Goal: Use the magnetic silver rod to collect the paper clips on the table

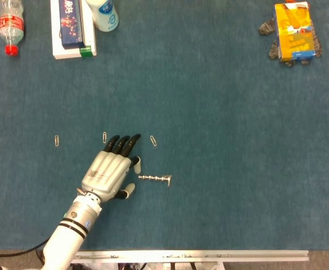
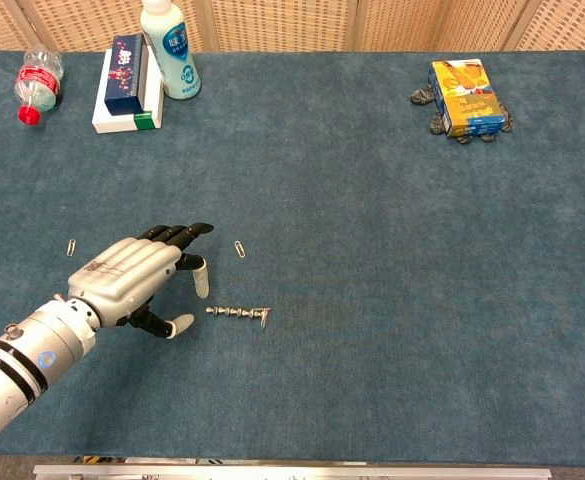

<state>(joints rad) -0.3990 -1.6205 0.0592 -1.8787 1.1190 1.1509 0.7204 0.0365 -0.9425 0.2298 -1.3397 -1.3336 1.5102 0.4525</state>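
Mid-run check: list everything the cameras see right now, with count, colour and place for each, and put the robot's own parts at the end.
magnetic silver rod: 1, silver, lying flat on the table just right of the left hand.
paper clips: 3 in the head view, silver, in a row above the rod; the others at and.
table: 1, blue cloth top.
plastic bottle: 1, clear with red cap, far left corner, lying down.
boxes: 2, a dark blue one on top of a white one, far left.
white bottle: 1, white with blue label, beside the boxes.
orange carton: 1, orange and blue, far right, on a dark grey thing.
left hand: 1, silver with black fingers, open, holding nothing.
right hand: not in view.
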